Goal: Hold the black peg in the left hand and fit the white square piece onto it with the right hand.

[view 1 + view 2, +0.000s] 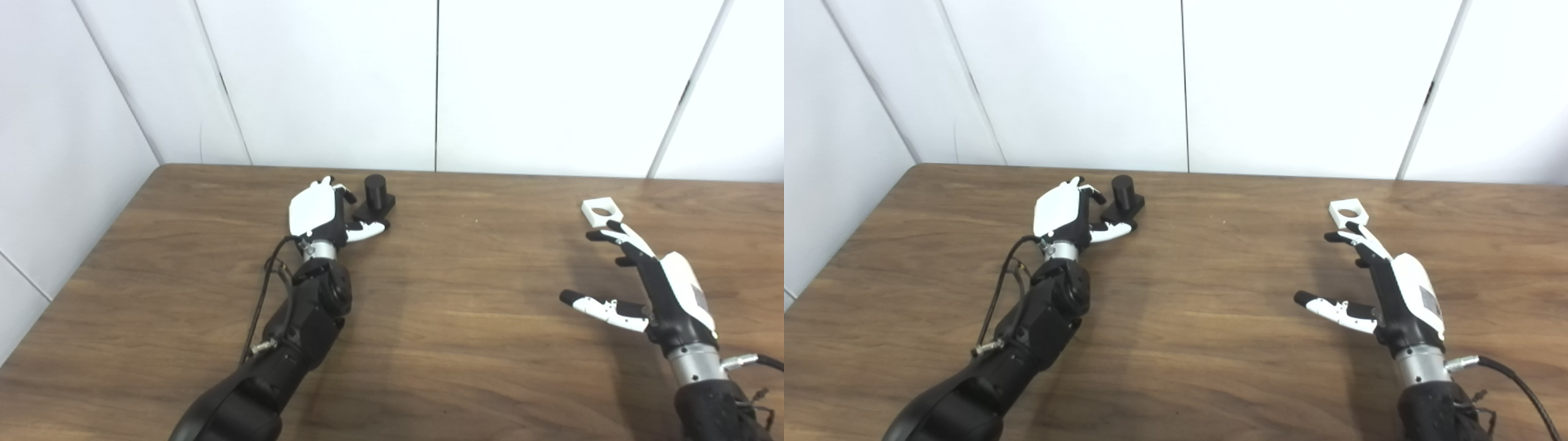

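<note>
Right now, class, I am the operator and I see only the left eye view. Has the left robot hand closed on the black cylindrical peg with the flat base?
Observer: Not yet. The left robot hand is open beside the black cylindrical peg, which stands upright on the brown wooden table.
Operator: And the white square piece with the round hole?
Observer: The white square piece lies flat just beyond the fingertips of the open right robot hand. I cannot tell whether they touch.
Operator: My picture cuts off the right wrist's cable.
Observer: Here the black cable curves from the wrist down towards the bottom right corner.
</note>
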Robot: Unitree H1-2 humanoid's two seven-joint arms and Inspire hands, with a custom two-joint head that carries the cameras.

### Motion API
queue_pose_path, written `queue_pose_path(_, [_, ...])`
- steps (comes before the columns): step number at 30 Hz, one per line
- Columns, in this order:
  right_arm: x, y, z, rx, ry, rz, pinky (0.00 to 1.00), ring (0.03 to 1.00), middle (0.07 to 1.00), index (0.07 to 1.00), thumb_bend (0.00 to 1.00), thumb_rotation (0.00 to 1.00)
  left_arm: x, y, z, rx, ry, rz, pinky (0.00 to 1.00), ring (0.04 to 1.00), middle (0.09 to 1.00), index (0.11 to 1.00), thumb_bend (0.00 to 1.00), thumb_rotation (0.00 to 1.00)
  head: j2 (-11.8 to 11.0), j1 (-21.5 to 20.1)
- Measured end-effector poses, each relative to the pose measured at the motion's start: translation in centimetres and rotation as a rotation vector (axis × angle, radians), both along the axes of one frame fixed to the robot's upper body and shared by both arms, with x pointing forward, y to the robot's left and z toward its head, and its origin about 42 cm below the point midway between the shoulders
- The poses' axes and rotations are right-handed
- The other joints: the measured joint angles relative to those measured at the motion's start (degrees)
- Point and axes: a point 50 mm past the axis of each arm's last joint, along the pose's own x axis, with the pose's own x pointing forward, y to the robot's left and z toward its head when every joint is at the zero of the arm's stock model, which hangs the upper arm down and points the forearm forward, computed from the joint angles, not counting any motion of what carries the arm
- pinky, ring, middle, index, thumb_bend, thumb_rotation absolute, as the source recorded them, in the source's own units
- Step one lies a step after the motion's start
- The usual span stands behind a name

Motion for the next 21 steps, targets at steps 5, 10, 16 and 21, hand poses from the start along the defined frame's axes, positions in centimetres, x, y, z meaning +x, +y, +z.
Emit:
queue_pose_path(5, [0.0,0.0,0.1,0.002,-0.005,-0.002,0.75,0.897,0.922,0.775,0.71,0.41,0.4,-0.4,0.3,-0.001,-0.007,-0.03,0.99,0.951,0.902,0.553,0.72,0.34,0.18,0.0])
queue_pose_path(10, [0.0,-0.1,0.1,0.002,-0.006,-0.005,0.75,0.897,0.921,0.775,0.7,0.43,0.6,-0.7,0.7,-0.007,-0.021,-0.043,1.0,0.946,0.882,0.492,0.54,0.1,0.44,0.18])
queue_pose_path(16, [0.0,-0.1,0.1,0.003,-0.006,-0.005,0.75,0.895,0.919,0.776,0.69,0.43,0.9,-1.2,1.6,-0.032,-0.051,-0.062,1.0,0.942,0.87,0.484,0.52,0.08,0.7,0.26])
queue_pose_path(21, [-0.1,-0.2,0.1,0.002,-0.006,-0.007,0.74,0.892,0.916,0.773,0.69,0.44,0.8,-1.0,1.6,-0.04,-0.049,-0.062,1.0,0.942,0.869,0.484,0.52,0.07,0.88,0.26])
